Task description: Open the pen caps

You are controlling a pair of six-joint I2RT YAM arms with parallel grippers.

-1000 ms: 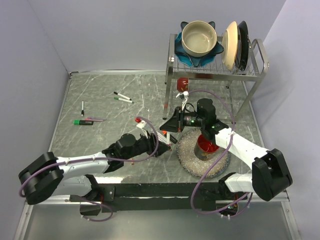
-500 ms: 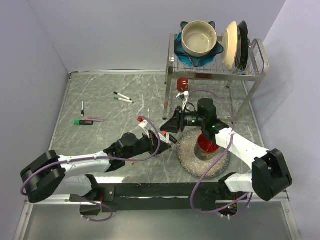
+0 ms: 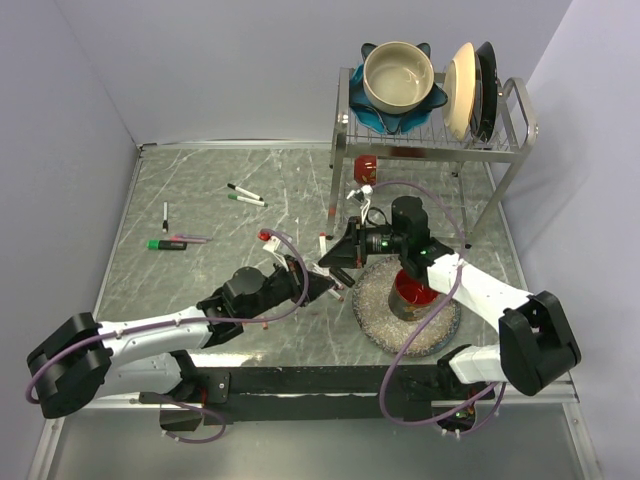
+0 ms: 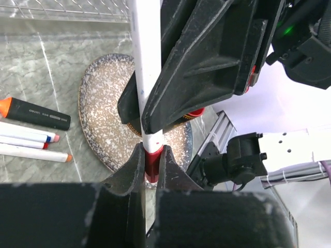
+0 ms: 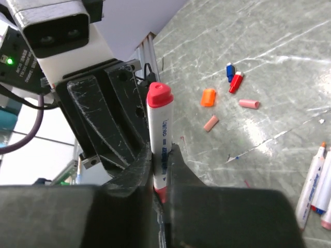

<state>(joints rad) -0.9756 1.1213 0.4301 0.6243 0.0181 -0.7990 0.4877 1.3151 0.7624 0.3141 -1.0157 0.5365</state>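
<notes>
Where the arms meet: one white marker (image 5: 160,129), upright, shared by both grippers.
Left gripper (image 4: 150,154): fingers clenched on red cap (image 4: 150,168) at marker's lower end.
Right gripper (image 5: 161,157): clamped on barrel, just above left fingers.
Second red cap (image 5: 159,95): beyond right fingertips, ungripped.
Orange cap (image 5: 207,96): loose on table (image 5: 269,36), right of right fingers.

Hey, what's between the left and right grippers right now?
One marker spans them: the left gripper pinches its red cap, the right gripper clamps its white barrel. The left wrist view shows it.
</notes>
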